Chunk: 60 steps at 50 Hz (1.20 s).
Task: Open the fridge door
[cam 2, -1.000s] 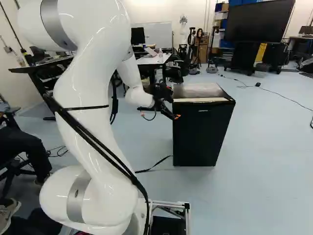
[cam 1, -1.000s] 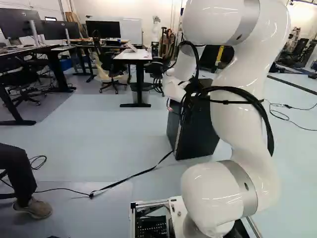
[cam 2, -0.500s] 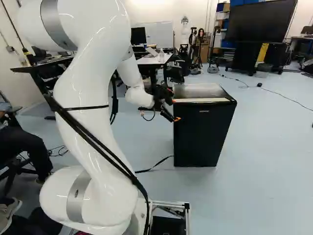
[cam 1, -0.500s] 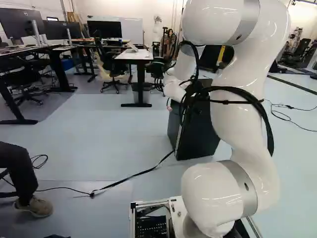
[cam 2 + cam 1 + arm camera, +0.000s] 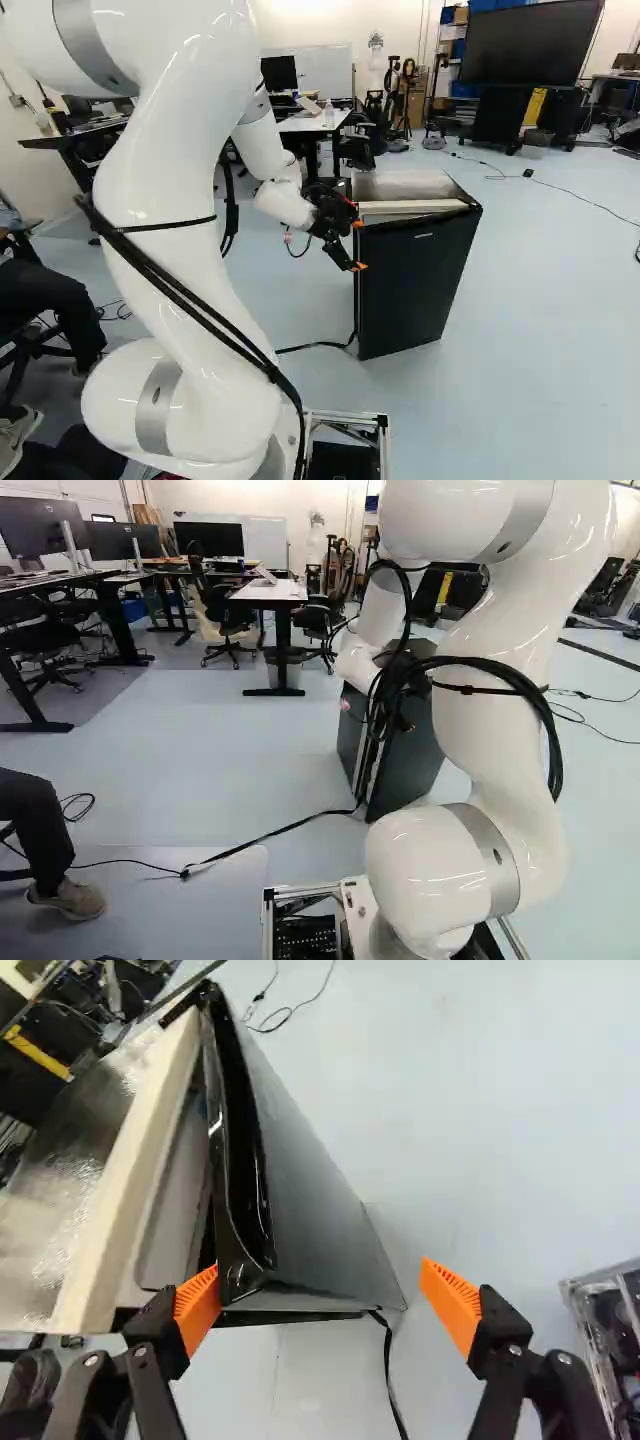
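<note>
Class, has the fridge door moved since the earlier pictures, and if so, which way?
Yes. In the right base view, judged against the fridge top, the door has swung outward, its edge by the gripper leading.

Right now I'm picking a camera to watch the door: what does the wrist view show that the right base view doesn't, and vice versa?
Only the wrist view: the rounded corner of the pale panel behind the door.
Only the right base view: the white arm and whiteboard.
Both: the fridge, its door ajar, the cable and the open end effector.
</note>
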Available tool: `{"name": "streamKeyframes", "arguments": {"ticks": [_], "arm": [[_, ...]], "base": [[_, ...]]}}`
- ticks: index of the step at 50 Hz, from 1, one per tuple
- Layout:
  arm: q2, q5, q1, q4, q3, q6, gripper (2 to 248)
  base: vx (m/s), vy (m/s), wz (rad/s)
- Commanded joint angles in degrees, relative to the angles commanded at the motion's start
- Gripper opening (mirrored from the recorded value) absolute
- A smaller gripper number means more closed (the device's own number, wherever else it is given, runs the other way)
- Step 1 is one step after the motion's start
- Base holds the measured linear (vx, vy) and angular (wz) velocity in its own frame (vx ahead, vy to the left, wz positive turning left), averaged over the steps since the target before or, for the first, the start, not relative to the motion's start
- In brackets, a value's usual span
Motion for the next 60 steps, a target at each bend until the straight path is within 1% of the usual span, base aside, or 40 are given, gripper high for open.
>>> {"name": "streamKeyframes", "arguments": {"ticks": [20, 25, 30, 37, 49, 60], "arm": [[3.5, -1.4, -1.8, 12.1, 4.9, 0.0, 247], [4.2, -1.4, -2.2, 14.1, 5.9, 0.0, 247], [4.7, -1.2, -2.5, 15.0, 6.6, 0.0, 247], [4.9, 0.3, -2.6, 15.4, 6.8, 0.0, 247], [4.9, 4.7, -2.6, 15.7, 6.9, 0.0, 247], [4.9, 8.8, -2.6, 16.8, 6.9, 0.0, 247]], "base": [[0.0, 0.0, 0.0], [0.0, 0.0, 0.0], [0.0, 0.0, 0.0], [0.0, 0.0, 0.0], [0.0, 0.0, 0.0], [0.0, 0.0, 0.0]]}}
